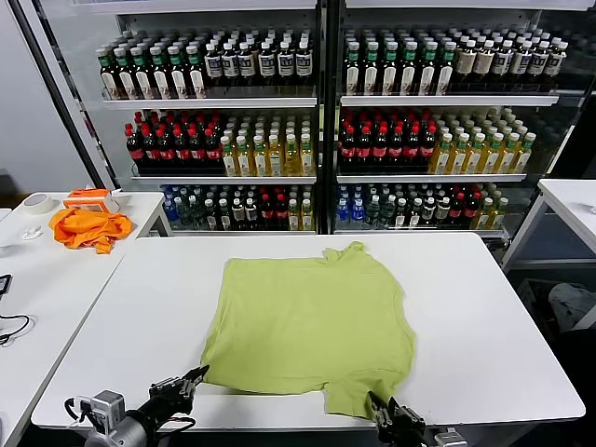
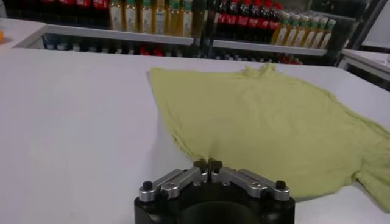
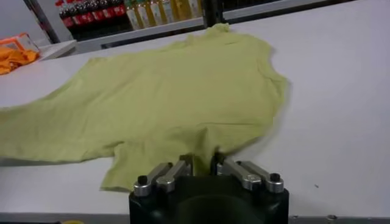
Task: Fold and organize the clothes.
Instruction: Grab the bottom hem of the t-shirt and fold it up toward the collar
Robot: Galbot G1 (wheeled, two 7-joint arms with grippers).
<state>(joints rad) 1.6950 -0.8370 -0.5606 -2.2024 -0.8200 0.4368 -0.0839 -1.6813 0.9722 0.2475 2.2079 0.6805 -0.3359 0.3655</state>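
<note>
The clothes are one lime-green T-shirt [image 1: 312,321] lying spread flat on the white table [image 1: 484,317], neck toward the right side. My left gripper [image 1: 197,375] sits at the table's front left, by the shirt's near left corner. In the left wrist view it [image 2: 208,163] is shut, fingertips touching right at the shirt's edge [image 2: 183,140]; no cloth shows between them. My right gripper [image 1: 375,407] is at the near sleeve [image 1: 349,396]. The right wrist view shows it [image 3: 202,161] closed down on a puckered bunch of the shirt [image 3: 177,91].
A side table [image 1: 47,289] at the left holds a bright orange cloth [image 1: 90,228] and a tape roll [image 1: 37,202]. Glass-fronted shelves of bottles [image 1: 317,121] stand behind. Another white table [image 1: 573,200] is at the right. Both grippers hang at the table's front edge.
</note>
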